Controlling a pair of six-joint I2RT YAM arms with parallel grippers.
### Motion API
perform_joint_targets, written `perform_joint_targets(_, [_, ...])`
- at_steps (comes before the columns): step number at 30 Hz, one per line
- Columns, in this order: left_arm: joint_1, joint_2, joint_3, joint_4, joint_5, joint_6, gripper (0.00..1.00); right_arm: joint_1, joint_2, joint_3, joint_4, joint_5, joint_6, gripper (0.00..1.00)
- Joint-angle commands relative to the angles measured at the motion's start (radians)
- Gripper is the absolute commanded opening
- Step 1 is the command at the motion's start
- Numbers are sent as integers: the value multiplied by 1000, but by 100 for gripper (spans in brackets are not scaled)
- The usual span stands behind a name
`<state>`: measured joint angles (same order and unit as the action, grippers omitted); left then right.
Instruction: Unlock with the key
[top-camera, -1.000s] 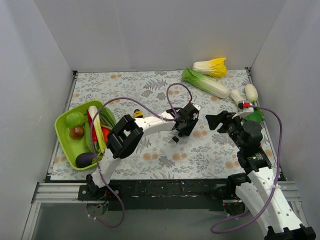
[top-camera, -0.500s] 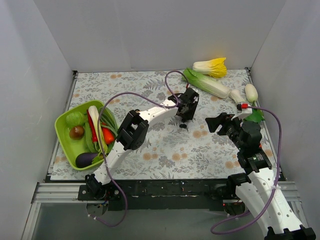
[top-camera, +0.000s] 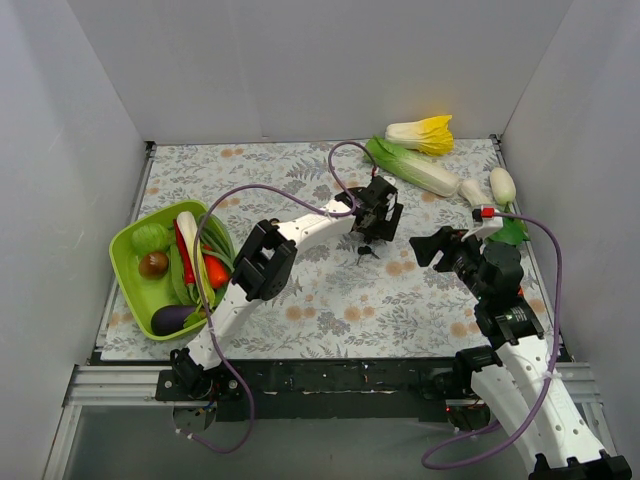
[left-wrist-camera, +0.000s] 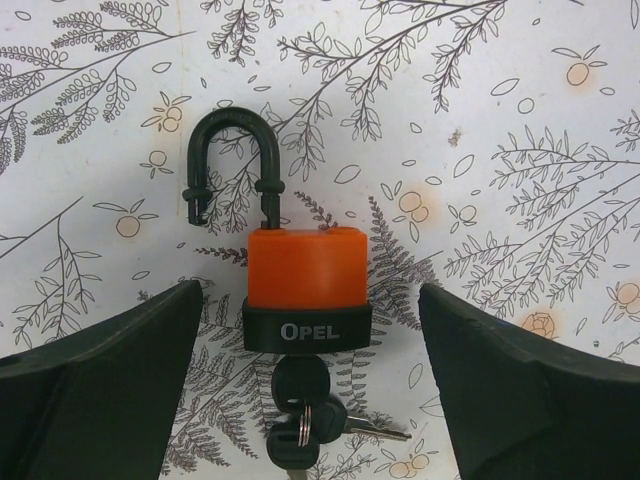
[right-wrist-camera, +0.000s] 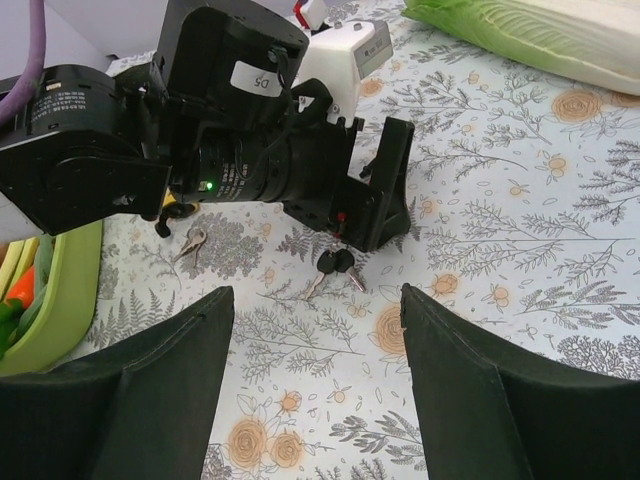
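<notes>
left fingers (left-wrist-camera: 110, 390) spread wide, gripping nothing, one on each side of the orange padlock (left-wrist-camera: 305, 285) and clear of it. the padlock lies flat on the counter (left-wrist-camera: 520, 120), one leg of its black shackle (left-wrist-camera: 232, 150) out of the body. the key (left-wrist-camera: 298, 385) sits with its black head against the padlock's bottom face, its bunch trailing just below. right fingers (right-wrist-camera: 500, 390) spread wide and empty, over bare counter near the key. open counter all round — the napa cabbage (top-camera: 415, 170) lies well apart by the far edge.
</notes>
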<state>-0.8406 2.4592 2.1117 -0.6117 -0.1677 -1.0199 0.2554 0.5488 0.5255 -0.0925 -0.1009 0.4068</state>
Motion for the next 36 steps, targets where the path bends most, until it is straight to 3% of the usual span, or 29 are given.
perform_joint_targets(1, [6,-84,-44,-8,5,-3,92,-4,-23,10,-4,1,-17,75])
perform_joint_targets(2, [6,-100,-50,6,8,0,98,-4,-26,8,-6,4,-16,75])
perform_joint_targets(9, [1,-336,-269,252,19,26,98,-4,-56,13,-10,6,-26,75])
perform_joint_targets(15, [26,-569,-530,317,34,81,98,-5,-78,19,-15,-8,-63,75])
perform_joint_targets(21, [159,-794,-735,313,152,61,98,-5,-1,48,-9,-114,-97,67])
perform_joint_targets(26, [372,-939,-900,424,296,-29,98,16,80,60,39,-174,-53,61])
perform_joint_targets(30, [471,-1011,-976,480,304,-45,98,134,148,62,83,-99,1,59])
perform_joint_targets(31, [483,-1025,-995,481,266,-34,98,221,183,68,123,-62,3,59])
perform_joint_targets(33, [485,-1068,-1013,497,229,-3,98,310,262,82,138,50,9,59])
perform_joint_targets(36, [488,-1118,-1056,527,206,36,98,421,402,111,215,61,23,59])
